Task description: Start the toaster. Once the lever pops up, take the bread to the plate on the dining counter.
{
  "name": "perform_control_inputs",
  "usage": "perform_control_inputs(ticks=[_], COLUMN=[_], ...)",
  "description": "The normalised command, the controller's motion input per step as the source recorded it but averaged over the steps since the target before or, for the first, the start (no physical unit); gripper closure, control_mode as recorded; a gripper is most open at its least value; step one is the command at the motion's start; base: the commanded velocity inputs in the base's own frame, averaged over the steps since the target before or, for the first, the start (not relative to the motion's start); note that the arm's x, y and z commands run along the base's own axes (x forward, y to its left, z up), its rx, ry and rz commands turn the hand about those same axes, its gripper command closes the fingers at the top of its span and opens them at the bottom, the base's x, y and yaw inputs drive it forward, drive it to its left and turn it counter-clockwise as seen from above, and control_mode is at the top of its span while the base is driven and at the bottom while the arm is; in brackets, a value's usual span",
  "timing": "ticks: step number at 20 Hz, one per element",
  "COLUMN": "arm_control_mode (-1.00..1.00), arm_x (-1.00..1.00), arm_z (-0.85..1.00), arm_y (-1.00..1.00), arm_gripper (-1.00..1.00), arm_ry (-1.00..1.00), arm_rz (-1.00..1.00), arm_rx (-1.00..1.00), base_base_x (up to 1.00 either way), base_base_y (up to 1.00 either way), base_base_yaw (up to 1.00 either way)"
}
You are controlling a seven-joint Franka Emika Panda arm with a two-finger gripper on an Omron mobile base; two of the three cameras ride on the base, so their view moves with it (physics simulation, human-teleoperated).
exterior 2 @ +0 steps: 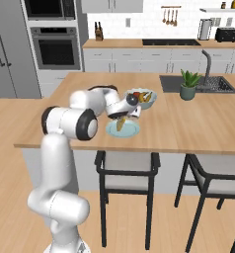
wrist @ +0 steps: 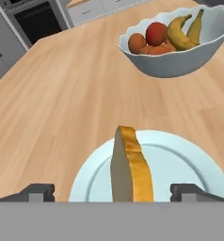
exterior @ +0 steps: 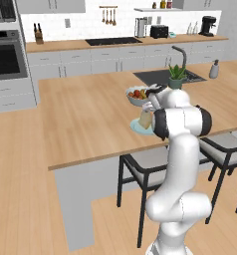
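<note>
The bread, a tan slice with a brown crust, stands on edge on the pale blue-green plate. My gripper is open, its fingertips wide apart on either side of the slice and clear of it. From the base views, the gripper hangs over the plate near the front edge of the dining counter, with the bread beneath it. The black toaster sits far back on the wall counter.
A grey fruit bowl stands just behind the plate. A potted plant and the inset sink lie further right. Chairs sit below the counter's front edge.
</note>
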Motion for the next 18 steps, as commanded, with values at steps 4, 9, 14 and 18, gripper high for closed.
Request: perform_control_inputs(ticks=[4, 9, 14, 18], arm_control_mode=[-1.0, -1.0, -1.0, -1.0], arm_x=[-0.18, -0.51, -1.0, -1.0], arm_z=[0.67, 0.8, 0.75, 0.91], arm_y=[0.0, 0.0, 0.0, 0.0], arm_gripper=[-1.0, -1.0, -1.0, -1.0], arm_ry=[-0.22, -0.32, -0.37, -0.33], arm_rz=[0.0, 0.0, -0.03, 0.0], arm_rx=[0.01, 0.0, -0.01, -0.01], base_base_x=[0.0, 0.0, 0.0, 0.0], base_base_y=[0.0, 0.0, 0.0, 0.0], base_base_yaw=[0.0, 0.0, 0.0, 0.0])
